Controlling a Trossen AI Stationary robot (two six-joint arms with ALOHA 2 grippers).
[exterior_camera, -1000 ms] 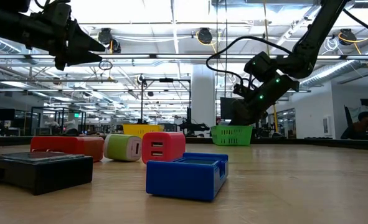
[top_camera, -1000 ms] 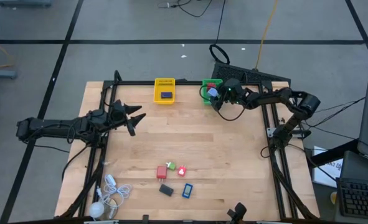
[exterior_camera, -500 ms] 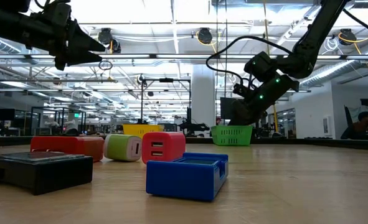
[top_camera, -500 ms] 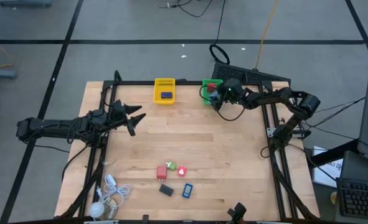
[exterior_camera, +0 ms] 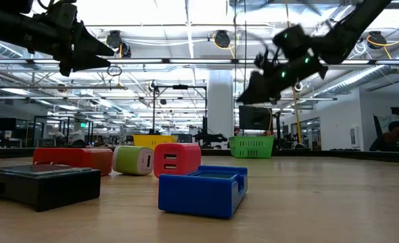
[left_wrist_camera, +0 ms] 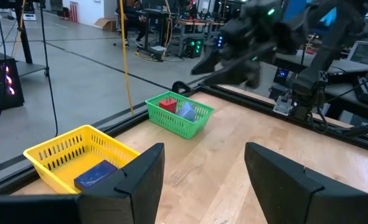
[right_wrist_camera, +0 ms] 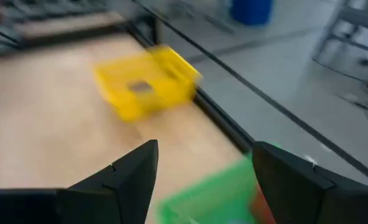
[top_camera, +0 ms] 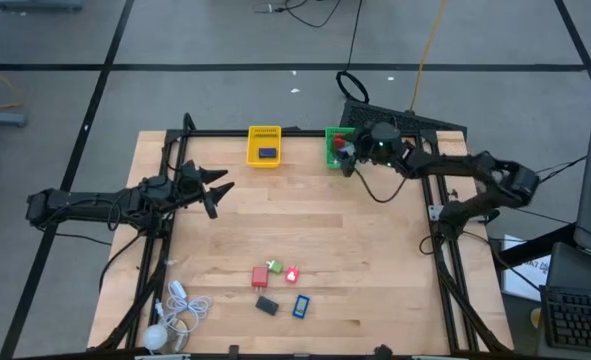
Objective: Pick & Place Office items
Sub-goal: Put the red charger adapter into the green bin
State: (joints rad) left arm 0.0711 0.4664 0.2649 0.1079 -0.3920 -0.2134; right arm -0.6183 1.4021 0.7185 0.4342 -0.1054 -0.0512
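Observation:
Several office items lie on the table near its front edge: a red block (top_camera: 260, 277), a green one (top_camera: 274, 267), a small red one (top_camera: 292, 273), a black one (top_camera: 266, 306) and a blue one (top_camera: 300, 305). A blue piece (left_wrist_camera: 96, 175) lies in the yellow basket (top_camera: 264, 145). A red piece and a bluish piece lie in the green basket (left_wrist_camera: 179, 116). My right gripper (top_camera: 345, 152) hangs open and empty above the green basket at the far edge. My left gripper (top_camera: 223, 190) waits open and empty over the table's left side.
A white coiled cable with a round ball (top_camera: 175, 310) lies at the front left corner. A black frame rail (top_camera: 225, 132) runs along the table's far edge behind both baskets. Bare wood lies between the baskets and the items at the front.
My right gripper has risen from just over the green basket to well above it and has tipped up toward level. Its arm has swung a little toward the table's right edge. The items at the front have kept their places.

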